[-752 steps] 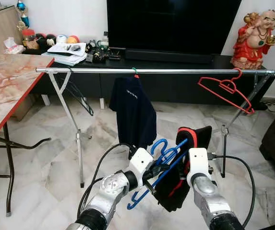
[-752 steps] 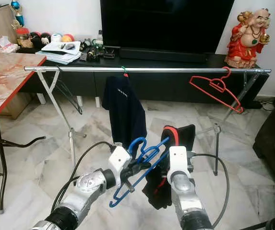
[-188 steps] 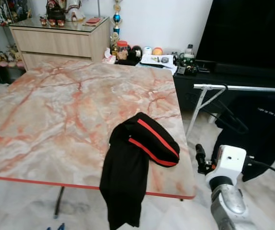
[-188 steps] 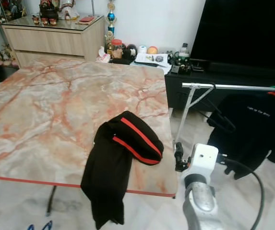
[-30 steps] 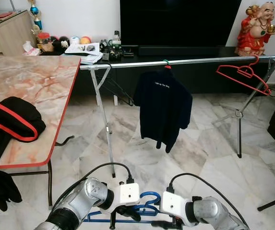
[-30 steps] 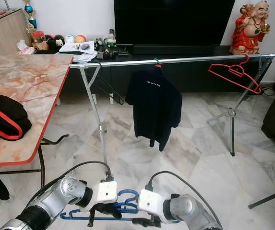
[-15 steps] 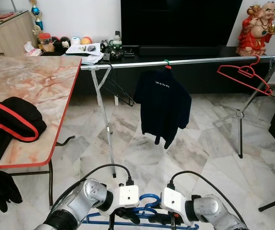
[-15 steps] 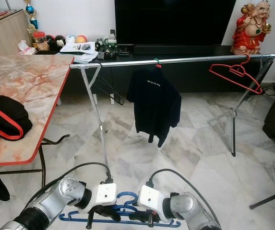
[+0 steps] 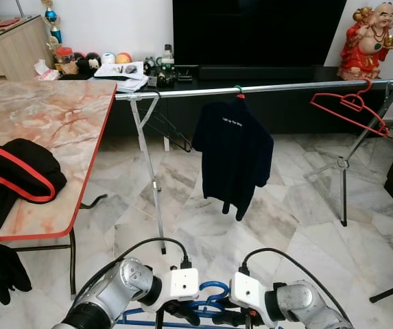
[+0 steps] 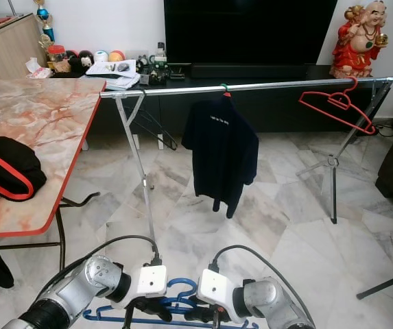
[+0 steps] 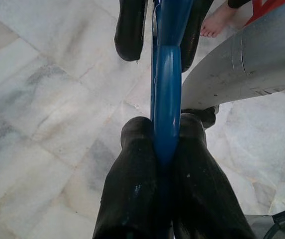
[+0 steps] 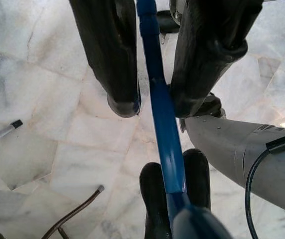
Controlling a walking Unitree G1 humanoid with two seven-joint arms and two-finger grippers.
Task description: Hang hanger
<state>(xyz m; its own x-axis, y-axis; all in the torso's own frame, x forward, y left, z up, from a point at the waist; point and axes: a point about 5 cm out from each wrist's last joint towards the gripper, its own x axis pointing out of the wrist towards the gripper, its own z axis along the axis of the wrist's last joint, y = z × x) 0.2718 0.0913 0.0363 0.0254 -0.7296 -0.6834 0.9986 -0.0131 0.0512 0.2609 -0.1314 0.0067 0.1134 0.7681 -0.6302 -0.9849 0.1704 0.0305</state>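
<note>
A blue hanger (image 9: 213, 291) is held low over the marble floor in the left eye view, its hook pointing up. My left gripper (image 9: 182, 312) is shut on it; the left wrist view shows both pads (image 11: 137, 149) pinching the blue hanger (image 11: 166, 99). My right gripper (image 9: 234, 317) faces the left one from the right. In the right wrist view its fingers (image 12: 113, 55) straddle the hanger's bar (image 12: 154, 84), one touching it and the other a small gap away. The metal clothes rail (image 9: 265, 88) stands ahead, well above both grippers.
On the rail hang a dark T-shirt (image 9: 234, 154), a red hanger (image 9: 347, 110) and a black hanger (image 9: 169, 133). A marble table (image 9: 45, 116) on the left carries a black garment with red stripes (image 9: 18, 178). A person's bare foot (image 11: 217, 22) stands nearby.
My right gripper has moved across to the hanger and now has its fingers either side of the bar. The left gripper keeps its hold. The T-shirt sways slightly.
</note>
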